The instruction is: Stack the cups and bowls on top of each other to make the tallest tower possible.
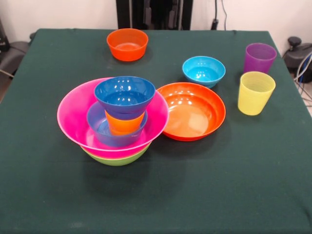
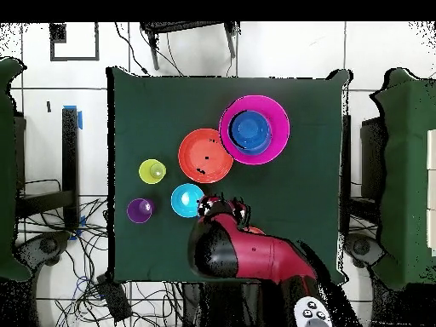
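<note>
- Tower [image 1: 113, 119]: glossy lime green plastic bowl [image 1: 117, 158], large pink bowl [image 1: 73, 122], small blue bowl [image 1: 100, 130], upright orange cup [image 1: 123, 124], dark blue bowl [image 1: 125, 96] on top.
- Shallow orange plastic bowl [image 1: 192, 110] sits beside it: probably light, stiff and slippery, best taken by the rim.
- Gripper [image 2: 223, 207]: at the arm's tip, overhead view unclear, so I cannot tell its state.

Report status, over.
Claw beside small cyan plastic bowl, state unclear. Nested plastic tower five pieces high, glossy dark blue bowl topmost. Nothing in its way.
</note>
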Robot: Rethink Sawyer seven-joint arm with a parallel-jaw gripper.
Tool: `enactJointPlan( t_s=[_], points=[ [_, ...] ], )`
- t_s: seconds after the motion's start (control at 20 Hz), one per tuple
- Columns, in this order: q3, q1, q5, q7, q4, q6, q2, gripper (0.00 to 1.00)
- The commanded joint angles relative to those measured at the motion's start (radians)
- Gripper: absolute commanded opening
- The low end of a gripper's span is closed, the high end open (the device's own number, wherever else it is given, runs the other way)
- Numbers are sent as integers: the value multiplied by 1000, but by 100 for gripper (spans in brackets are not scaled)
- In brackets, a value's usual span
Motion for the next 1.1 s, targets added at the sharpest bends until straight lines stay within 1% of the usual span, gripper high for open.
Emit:
enactJointPlan(
  t_s=[0.05, 0.15, 0.35, 0.5, 0.8, 0.9, 1.1],
  points=[
    [-41, 57, 28, 189, 18, -63, 78, 100],
    [-56, 75, 19, 189, 7, -89, 99, 100],
    [-129, 151, 27, 197, -14, -137, 128, 100],
    [-142, 168, 40, 194, -23, -134, 129, 100],
    [-179, 220, 83, 198, -41, -137, 123, 100],
    [-188, 237, 96, 199, -47, -141, 131, 100],
    [-240, 305, 139, 203, -59, -152, 154, 100]
  ],
)
